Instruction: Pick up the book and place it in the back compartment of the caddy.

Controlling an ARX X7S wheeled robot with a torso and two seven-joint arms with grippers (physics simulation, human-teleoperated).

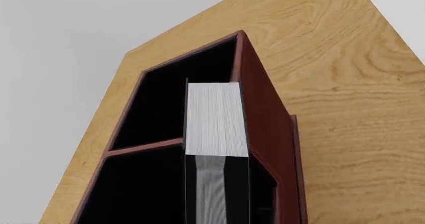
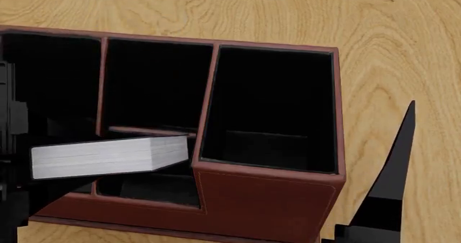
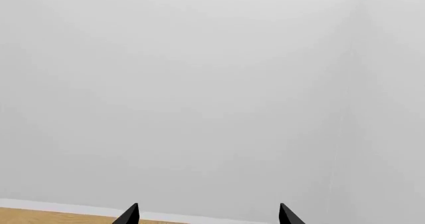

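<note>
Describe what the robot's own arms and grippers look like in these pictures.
Little shows. The right gripper ends in two plain black fingers tapering to sharp points; in the head view it appears as a long, flat black blade-like wedge. The left gripper is only a dark, blocky black shape at the picture's edge. No cables, markings or arm links can be made out in any view.

Nothing to read here, honestly. The book (image 2: pixel 108 155) only shows blank white page edges and plain black cover, no title or spine lettering. The caddy (image 2: pixel 266 197) is bare red-brown leather look with stitching, no logo or tag. The wooden counter (image 2: pixel 403 48) has grain only, no stickers, numbers or marks anywhere.
</note>
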